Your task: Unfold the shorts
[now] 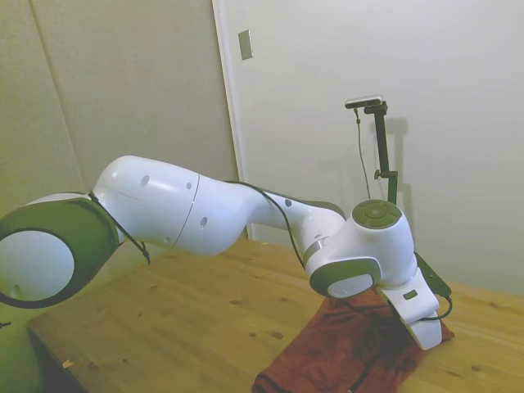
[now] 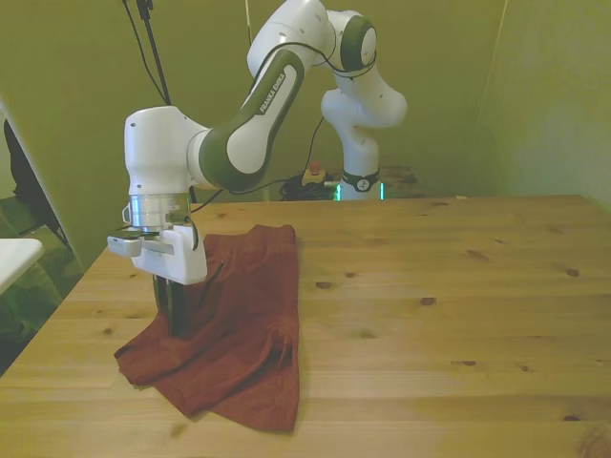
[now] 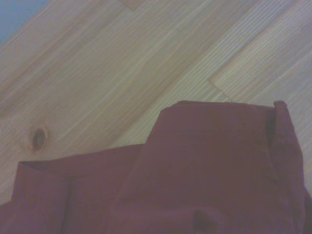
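On wooden table (image 2: 458, 286): one shorts (image 2: 239, 334), rumpled; one claw (image 2: 178, 320) down on fabric, finger state unclear.

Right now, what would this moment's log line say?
gripper: down on shorts, fingers unclear | shorts: rumpled, folded, front view's left | table: wooden

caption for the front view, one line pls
Gripper lowered onto the rust-red shorts lying folded on the wooden table.

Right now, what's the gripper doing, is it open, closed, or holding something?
Gripper: down on the rust-red shorts near their edge at the front view's left; whether it is open, shut or gripping the fabric cannot be told.
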`<state>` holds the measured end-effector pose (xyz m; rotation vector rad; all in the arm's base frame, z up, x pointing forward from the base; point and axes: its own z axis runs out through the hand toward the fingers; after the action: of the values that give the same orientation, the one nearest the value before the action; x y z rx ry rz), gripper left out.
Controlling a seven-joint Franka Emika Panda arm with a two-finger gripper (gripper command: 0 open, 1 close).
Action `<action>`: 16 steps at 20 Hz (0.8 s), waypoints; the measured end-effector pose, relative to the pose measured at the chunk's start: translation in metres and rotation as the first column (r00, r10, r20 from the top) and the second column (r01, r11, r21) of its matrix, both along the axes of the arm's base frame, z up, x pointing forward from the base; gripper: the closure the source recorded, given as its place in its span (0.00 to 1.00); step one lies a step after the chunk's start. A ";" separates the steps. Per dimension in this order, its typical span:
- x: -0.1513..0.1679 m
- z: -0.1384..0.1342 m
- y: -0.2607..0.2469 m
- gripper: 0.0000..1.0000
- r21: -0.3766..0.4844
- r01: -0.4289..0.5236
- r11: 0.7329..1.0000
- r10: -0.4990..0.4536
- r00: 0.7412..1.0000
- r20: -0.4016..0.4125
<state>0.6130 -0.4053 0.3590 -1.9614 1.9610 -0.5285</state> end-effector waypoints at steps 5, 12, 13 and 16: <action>-0.001 0.010 0.000 1.00 -0.019 -0.023 1.000 0.023 1.000 0.012; 0.003 0.058 0.041 1.00 -0.076 -0.094 0.993 0.099 0.993 0.057; 0.005 0.070 0.057 1.00 -0.098 -0.115 0.989 0.122 0.991 0.061; 0.010 0.102 0.114 1.00 -0.165 -0.177 0.970 0.188 0.981 0.056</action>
<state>0.6228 -0.2910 0.4609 -2.1605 1.7204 -0.7154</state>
